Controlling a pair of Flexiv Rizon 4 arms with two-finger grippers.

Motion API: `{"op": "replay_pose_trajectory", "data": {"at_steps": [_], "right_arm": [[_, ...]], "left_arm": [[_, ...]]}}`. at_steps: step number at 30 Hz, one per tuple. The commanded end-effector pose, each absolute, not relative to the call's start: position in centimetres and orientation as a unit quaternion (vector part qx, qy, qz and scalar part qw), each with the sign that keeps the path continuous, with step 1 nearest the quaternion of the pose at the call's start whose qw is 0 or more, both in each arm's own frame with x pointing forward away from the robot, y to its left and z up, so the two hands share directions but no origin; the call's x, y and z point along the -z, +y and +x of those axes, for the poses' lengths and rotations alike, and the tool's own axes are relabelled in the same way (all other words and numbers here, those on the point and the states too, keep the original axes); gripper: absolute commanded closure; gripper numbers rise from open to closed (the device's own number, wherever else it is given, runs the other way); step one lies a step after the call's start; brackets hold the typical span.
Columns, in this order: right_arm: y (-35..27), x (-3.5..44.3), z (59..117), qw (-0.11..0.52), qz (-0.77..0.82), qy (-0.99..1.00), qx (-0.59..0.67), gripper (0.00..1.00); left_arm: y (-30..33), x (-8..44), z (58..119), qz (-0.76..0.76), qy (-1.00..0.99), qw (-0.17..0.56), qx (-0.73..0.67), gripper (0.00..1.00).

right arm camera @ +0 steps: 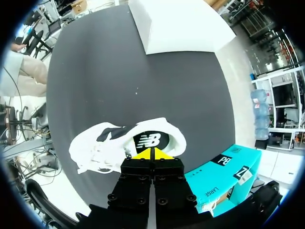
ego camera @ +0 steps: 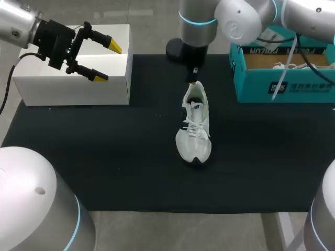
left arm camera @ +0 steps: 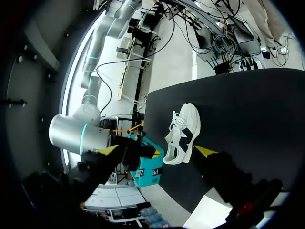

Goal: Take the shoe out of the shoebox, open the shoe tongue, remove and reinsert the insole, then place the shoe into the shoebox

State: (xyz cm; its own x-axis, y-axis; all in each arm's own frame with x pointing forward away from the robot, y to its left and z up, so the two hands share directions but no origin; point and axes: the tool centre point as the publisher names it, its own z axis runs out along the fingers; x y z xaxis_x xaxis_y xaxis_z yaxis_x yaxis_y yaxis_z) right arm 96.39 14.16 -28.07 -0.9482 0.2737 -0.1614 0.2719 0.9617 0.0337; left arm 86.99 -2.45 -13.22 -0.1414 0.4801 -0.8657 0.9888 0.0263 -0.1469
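white sneaker (ego camera: 193,130) upright on the tabletop (ego camera: 104,157). right gripper (ego camera: 194,81) tips together at its heel collar, left gripper (ego camera: 107,61) spread wide, well apart. likely risk: slipping off thin collar, tipping sneaker sideways.

Left arm (ego camera: 15,23): silver-grey cylindrical link, black wrist block.
Left end effector (ego camera: 108,61): black two-finger frame, yellow wedge tips. Thin black cable (ego camera: 9,86) at wrist.
Right arm (ego camera: 241,18): rounded silver-grey joint housings, cyan light ring (ego camera: 197,21) at joint seam, black wrist section.
Right end effector (right arm camera: 152,153): two black rectangular finger blocks, rows of round recessed screws (right arm camera: 138,196), yellow triangular tips.
Domed grey housing (ego camera: 31,198): smooth shell, small round dimple, cyan edge band.
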Motion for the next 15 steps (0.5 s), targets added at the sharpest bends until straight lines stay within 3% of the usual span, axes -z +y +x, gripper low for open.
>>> {"op": "replay_pose_trajectory", "data": {"at_steps": [1,2,7,10,15], "right_arm": [[13.5,27.4,97.2,0.086,0.136,0.987,0.001,1.0],[13.3,27.3,97.4,0.088,0.135,0.987,0.004,1.0],[12.2,27.3,98.9,0.091,0.135,0.987,0.007,0.59],[11.8,27.6,99.8,0.091,0.133,0.987,0.011,0.45],[11.5,28.6,101.0,0.09,0.126,0.987,0.029,0.53]], "left_arm": [[-2.4,13.2,87.1,0.573,0.642,0.318,0.398,0.0],[-2.4,13.2,87.1,0.573,0.642,0.318,0.398,0.0],[-2.4,13.2,87.1,0.573,0.642,0.318,0.398,0.0],[-2.4,13.2,87.1,0.573,0.642,0.318,0.398,0.0],[-2.4,13.2,87.1,0.573,0.642,0.318,0.398,0.0]]}}
